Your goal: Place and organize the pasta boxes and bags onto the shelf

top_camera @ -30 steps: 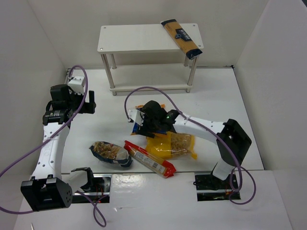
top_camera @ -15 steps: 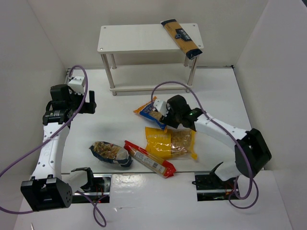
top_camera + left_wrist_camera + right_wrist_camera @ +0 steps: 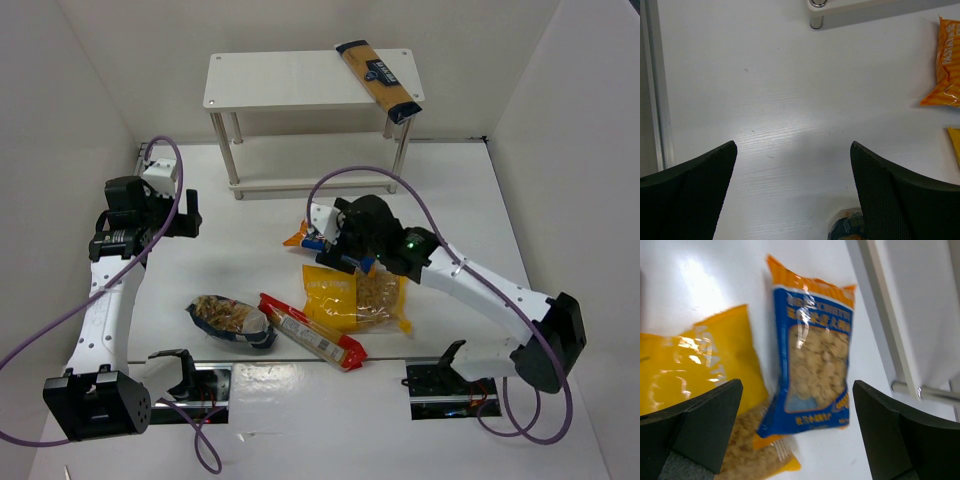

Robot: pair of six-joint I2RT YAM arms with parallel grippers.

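Blue-and-orange bag [image 3: 296, 237] sits mostly hidden under spread right jaws; left jaws spread too.

L arm bent up at its side, L end effector [image 3: 188, 214] fingers apart; R arm reaches fwd-left, R end effector [image 3: 328, 243] fingers apart.

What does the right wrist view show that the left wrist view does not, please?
Only the right wrist view shows the whole blue-and-orange crinkly pasta bag with its clear window. Only the left wrist view shows a corner of the dark-blue clear bag at its bottom edge. Both show that orange-trimmed bag, the yellow crinkly bag and part of the small white two-tier shelf.
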